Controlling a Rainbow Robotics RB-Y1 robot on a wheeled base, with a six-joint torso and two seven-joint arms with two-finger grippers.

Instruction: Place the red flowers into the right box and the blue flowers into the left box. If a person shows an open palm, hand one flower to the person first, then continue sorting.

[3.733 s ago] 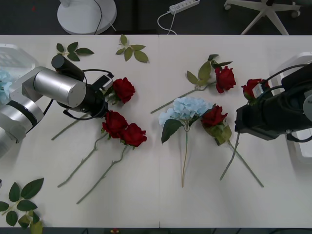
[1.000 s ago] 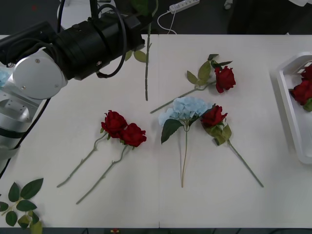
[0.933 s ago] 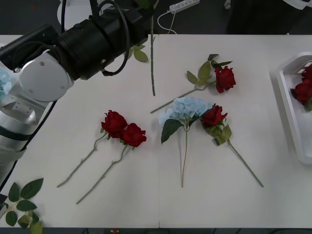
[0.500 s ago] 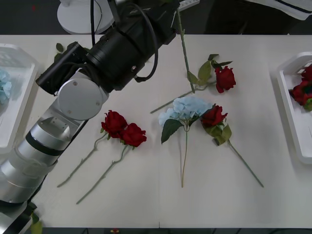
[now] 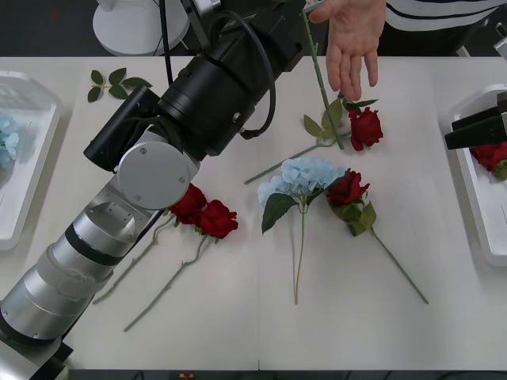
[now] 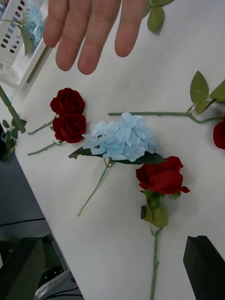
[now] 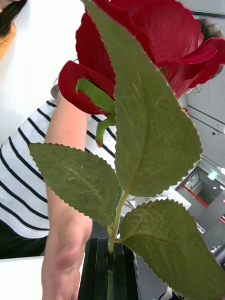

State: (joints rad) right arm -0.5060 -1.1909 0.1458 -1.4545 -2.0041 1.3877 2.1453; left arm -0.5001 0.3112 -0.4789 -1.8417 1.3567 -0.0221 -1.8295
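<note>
A: Noting a change from half a second back: seeing the left arm (image 5: 198, 111) reaching farther right along the table's far edge, and the person's hand (image 5: 352, 39) coming in over that edge, palm open, fingers spread.

B: Agreeing. Also watching the left gripper (image 7: 108, 276) pinching tight on the stem of a red rose (image 7: 154, 42), black fingers pressing flat against it just below the leaves.

A: Placing that rose where?

B: Placing it in the air over the far edge, bloom up by the striped sleeve, stem (image 5: 323, 87) hanging down just beside the hand. Not managing to tell whether touching the hand or apart.

A: Turning to the right gripper (image 6: 112, 269)?

B: Finding it hovering at the table's right edge, over the right box (image 5: 469, 182), fingers spreading wide and gripping nothing.

A: Going through the rest?

B: Spotting red roses (image 5: 493, 154) lying in the right box. Seeing a pair of roses (image 5: 207, 212) bloom to bloom left of the table's middle, partly under the arm. Finding a blue flower (image 5: 305, 176) near the middle, with another rose (image 5: 347, 188) touching its right side, and one more rose (image 5: 364, 127) lying nearer the far edge. Catching a second blue flower (image 5: 6, 134) in the left box (image 5: 38, 170) at the left edge, and a leaf sprig (image 5: 115, 79) near the far left corner.
</note>
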